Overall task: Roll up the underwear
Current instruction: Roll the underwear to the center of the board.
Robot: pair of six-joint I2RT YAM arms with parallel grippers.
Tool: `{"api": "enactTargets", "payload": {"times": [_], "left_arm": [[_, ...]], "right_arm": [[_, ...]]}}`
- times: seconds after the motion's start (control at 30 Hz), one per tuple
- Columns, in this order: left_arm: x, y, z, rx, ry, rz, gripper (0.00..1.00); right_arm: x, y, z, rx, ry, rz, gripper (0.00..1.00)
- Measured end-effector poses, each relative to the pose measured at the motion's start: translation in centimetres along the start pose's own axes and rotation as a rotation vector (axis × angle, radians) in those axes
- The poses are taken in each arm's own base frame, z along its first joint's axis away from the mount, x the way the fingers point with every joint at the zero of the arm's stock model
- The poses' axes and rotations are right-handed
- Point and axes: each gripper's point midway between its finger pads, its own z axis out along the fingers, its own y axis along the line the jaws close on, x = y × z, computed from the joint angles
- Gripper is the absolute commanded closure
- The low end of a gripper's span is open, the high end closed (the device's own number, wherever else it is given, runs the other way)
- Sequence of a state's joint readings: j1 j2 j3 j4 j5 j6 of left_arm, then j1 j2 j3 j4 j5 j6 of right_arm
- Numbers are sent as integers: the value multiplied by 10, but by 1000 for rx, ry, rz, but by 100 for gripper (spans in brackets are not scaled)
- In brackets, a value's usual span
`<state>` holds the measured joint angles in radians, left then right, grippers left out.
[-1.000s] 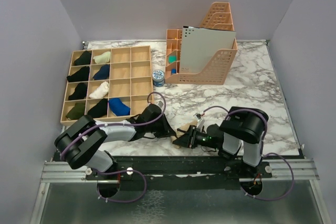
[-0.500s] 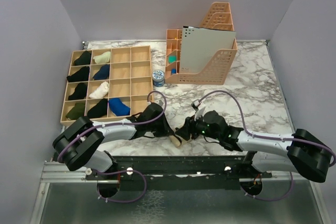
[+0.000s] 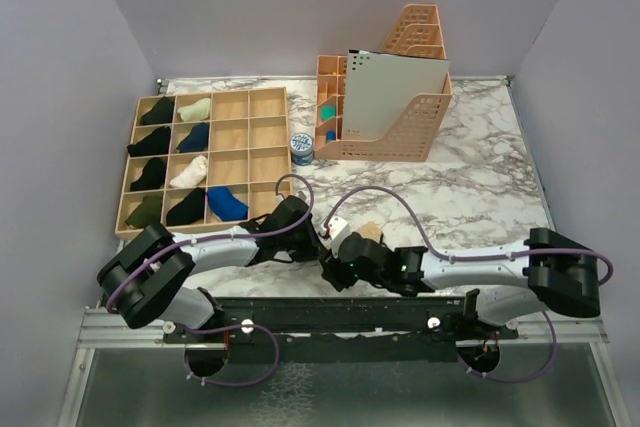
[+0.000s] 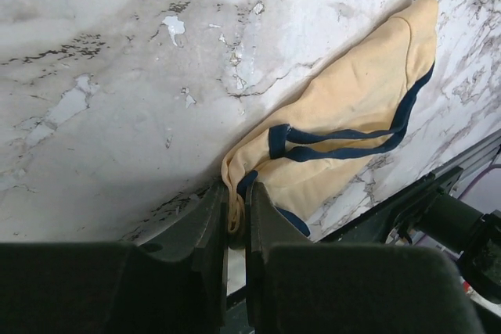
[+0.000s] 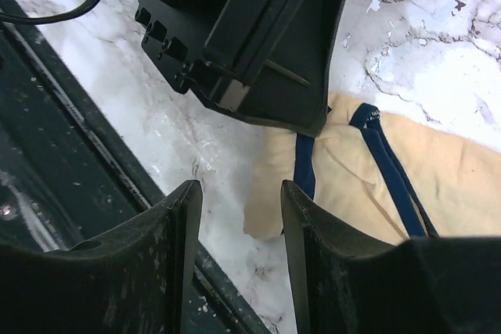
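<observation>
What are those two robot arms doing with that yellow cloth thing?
They're working on a pair of yellow underwear with dark blue trim, lying on the marble table near its front edge. The left tool is shut on one corner, pinching the cloth. The right tool is open and hovers right beside that spot, gripping nothing. The underwear lies folded into a narrow strip, not rolled yet.

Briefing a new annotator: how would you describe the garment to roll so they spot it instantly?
Midway along the near edge of the marble table lies the underwear, one corner pinched by the left gripper. It is pale yellow with navy trim, unlike the bundles in the wooden tray.
</observation>
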<state>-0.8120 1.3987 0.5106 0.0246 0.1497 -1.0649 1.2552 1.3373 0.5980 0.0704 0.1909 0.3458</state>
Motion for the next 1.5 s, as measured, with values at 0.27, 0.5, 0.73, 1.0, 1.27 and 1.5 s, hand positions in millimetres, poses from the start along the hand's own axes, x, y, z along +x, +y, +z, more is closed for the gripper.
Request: {"api": "enactTargets", "payload": {"times": [0.27, 0.5, 0.73, 1.0, 1.27, 1.5], "left_arm": [[1, 1, 0, -10, 5, -22, 100], [1, 1, -1, -12, 5, -27, 100], [0, 1, -9, -18, -4, -40, 55], [-18, -9, -40, 53, -127, -49, 28], [-14, -6, -51, 142, -171, 0, 23], [-3, -9, -42, 195, -117, 57, 26]], "right_arm": [[18, -7, 20, 129, 87, -132, 57], [25, -13, 24, 192, 98, -175, 91], [26, -11, 24, 182, 46, -112, 100], [32, -12, 15, -57, -86, 184, 100], [41, -24, 2, -234, -148, 526, 100], [48, -28, -4, -267, -141, 705, 99]]}}
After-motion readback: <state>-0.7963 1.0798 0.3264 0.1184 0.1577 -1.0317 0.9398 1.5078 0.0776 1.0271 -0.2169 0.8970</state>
